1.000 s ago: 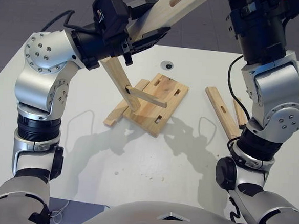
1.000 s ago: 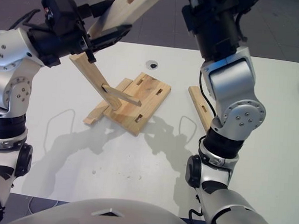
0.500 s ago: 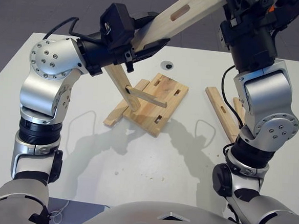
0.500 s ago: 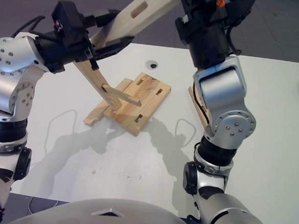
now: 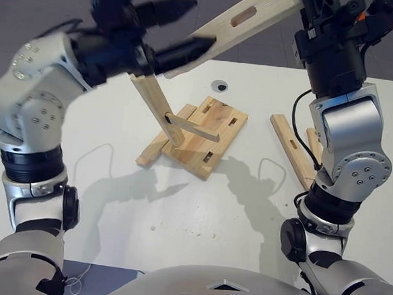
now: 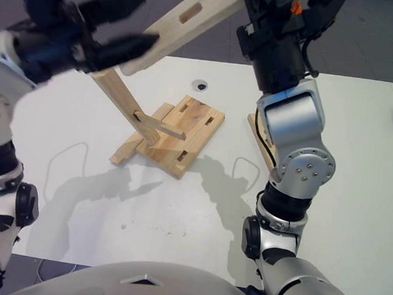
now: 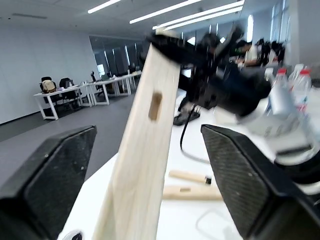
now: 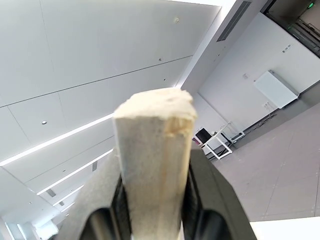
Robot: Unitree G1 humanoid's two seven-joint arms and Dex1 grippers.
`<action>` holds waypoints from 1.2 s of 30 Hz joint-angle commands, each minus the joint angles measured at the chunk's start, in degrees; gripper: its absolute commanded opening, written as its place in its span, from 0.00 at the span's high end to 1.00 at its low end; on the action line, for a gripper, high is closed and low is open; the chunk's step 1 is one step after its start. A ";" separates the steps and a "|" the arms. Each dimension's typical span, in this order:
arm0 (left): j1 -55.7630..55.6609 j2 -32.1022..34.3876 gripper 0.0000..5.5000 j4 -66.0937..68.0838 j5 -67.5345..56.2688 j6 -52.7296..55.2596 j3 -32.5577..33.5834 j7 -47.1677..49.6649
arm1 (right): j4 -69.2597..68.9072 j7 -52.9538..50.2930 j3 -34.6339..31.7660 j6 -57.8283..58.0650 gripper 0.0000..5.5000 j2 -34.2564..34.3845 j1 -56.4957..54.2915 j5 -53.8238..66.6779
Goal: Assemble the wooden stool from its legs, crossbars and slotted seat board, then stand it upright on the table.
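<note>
Right tool [image 8: 154, 200] clamps the raised leg [image 5: 249, 15] above the surface's [image 5: 178, 214] far edge; left tool [image 5: 202, 23] gapes open either side of its lower end; seat board [image 5: 214, 138] lies mid-surface, leg-and-crossbar piece [image 5: 160, 108] leaning on it.

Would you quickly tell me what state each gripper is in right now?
Left gripper: open, fingers either side of the leg, not gripping.
Right gripper: shut on the leg's end.
</note>
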 commanded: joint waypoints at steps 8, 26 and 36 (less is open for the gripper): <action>18.66 2.58 0.02 5.76 31.27 -15.27 -6.52 18.83 | -1.38 -1.06 -9.12 -3.02 0.81 -7.90 7.03 -8.12; 32.48 -3.31 0.02 -8.23 40.60 -15.98 -13.62 21.50 | 0.95 5.04 -13.08 0.15 0.81 -19.19 14.00 -15.54; 21.85 3.12 0.02 -20.67 -14.10 -1.37 3.22 11.88 | 4.82 13.38 -12.98 -0.99 0.81 -21.38 19.75 -25.68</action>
